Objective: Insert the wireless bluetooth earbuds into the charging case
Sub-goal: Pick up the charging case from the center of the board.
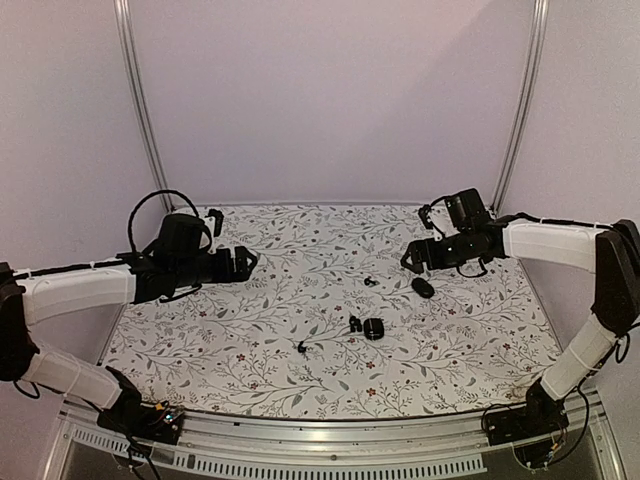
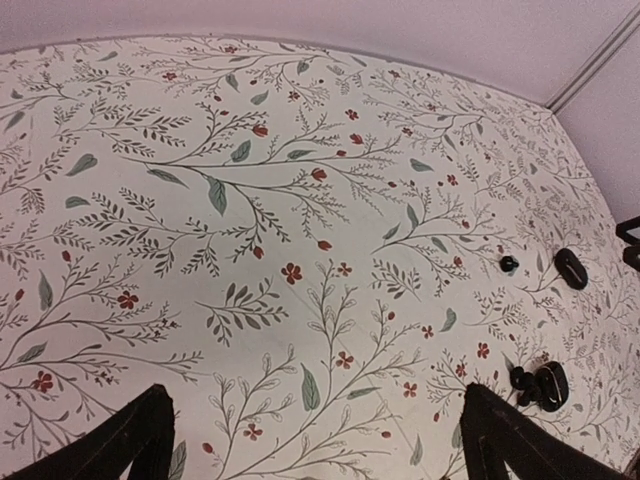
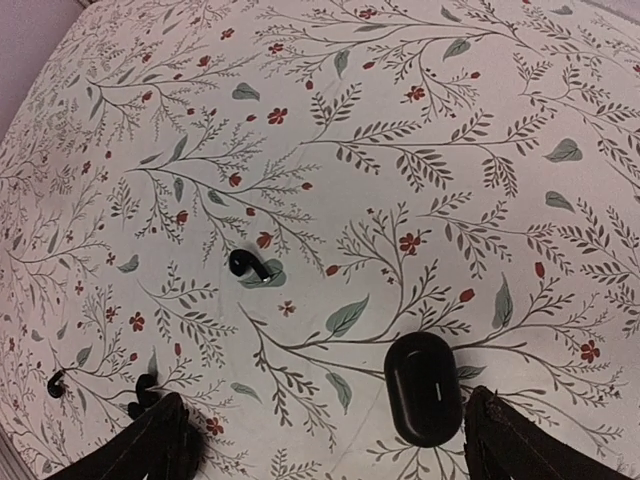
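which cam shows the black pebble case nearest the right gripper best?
Right wrist. The black pebble case sits low in the frame, close and sharp. Top external shows it only as a small dark oval. Left wrist catches it tiny near the right edge, with no detail.

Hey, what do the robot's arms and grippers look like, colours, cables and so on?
The left arm and right arm match: white covered links between black joints, on black bases. Each ends in a black wrist block with a black two-finger gripper, the left gripper and right gripper alike. A black cable loops above the left wrist; thin black cables run along the white links.
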Controlling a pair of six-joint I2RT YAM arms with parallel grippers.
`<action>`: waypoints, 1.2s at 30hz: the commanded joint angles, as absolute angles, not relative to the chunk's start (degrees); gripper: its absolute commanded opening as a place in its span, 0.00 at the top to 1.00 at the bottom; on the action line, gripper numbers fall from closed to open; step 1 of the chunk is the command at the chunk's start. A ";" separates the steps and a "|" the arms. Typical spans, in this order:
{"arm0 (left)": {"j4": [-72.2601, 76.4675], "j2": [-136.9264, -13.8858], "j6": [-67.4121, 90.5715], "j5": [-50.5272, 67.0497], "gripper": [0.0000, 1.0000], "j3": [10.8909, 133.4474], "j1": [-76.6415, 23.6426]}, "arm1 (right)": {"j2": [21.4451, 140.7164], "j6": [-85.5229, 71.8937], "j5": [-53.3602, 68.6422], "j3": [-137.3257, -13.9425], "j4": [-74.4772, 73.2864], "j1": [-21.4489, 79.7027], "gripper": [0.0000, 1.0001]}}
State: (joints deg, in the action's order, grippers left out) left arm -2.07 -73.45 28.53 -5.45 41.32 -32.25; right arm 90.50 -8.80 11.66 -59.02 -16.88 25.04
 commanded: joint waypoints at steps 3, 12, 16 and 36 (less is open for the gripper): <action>-2.11 -72.59 27.44 -6.84 0.00 41.87 -32.96 | 99.69 -3.81 1.65 -64.12 -23.24 23.92 0.08; 2.55 -73.22 25.87 -3.35 0.00 41.01 -32.96 | 104.66 -2.66 1.00 -65.06 -23.72 23.94 0.19; 2.09 -74.14 24.90 -3.28 0.00 41.69 -33.01 | 106.22 -1.73 0.38 -65.35 -24.22 23.92 0.30; 8.67 -69.89 24.39 -2.55 0.00 36.33 -32.96 | 108.83 -0.96 5.05 -67.87 -24.19 24.17 0.64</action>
State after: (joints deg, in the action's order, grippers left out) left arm 4.93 -71.92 24.86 -2.42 38.33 -32.25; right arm 109.47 -0.58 0.78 -67.00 -24.62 23.99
